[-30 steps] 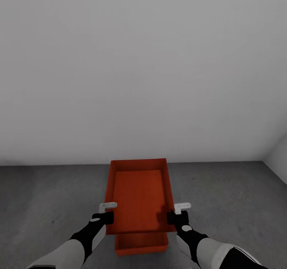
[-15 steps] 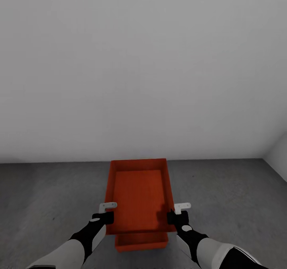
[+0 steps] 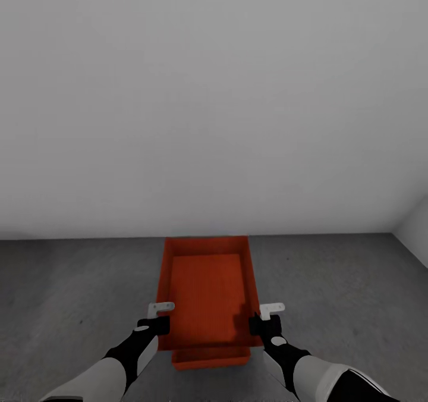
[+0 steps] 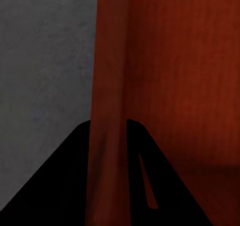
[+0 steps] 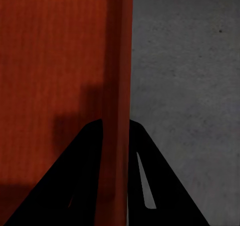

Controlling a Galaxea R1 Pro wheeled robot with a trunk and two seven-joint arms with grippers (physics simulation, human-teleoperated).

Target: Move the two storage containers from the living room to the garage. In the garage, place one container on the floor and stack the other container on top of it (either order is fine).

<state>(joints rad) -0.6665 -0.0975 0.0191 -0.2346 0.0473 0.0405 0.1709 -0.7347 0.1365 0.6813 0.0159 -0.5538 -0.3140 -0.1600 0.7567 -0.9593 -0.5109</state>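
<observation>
Both bins are in the garage. The upper container (image 3: 208, 295) hangs over the lower container (image 3: 211, 357), which sits on the concrete floor (image 3: 71, 289) below; setting down and letting go remain. The left gripper (image 3: 157, 319) and right gripper (image 3: 264, 319) each pinch a long side wall, fingers (image 4: 60, 186) straddling the rim.

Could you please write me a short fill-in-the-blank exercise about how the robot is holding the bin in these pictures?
1. The held container is gripped by ____ grippers at once.
2. The left gripper is clamped on the container's ____ wall.
3. Beneath the held bin lies a second container, resting on the grey ____.
4. Both containers are ____ in colour.

Missing words: two; left; floor; orange-red
</observation>
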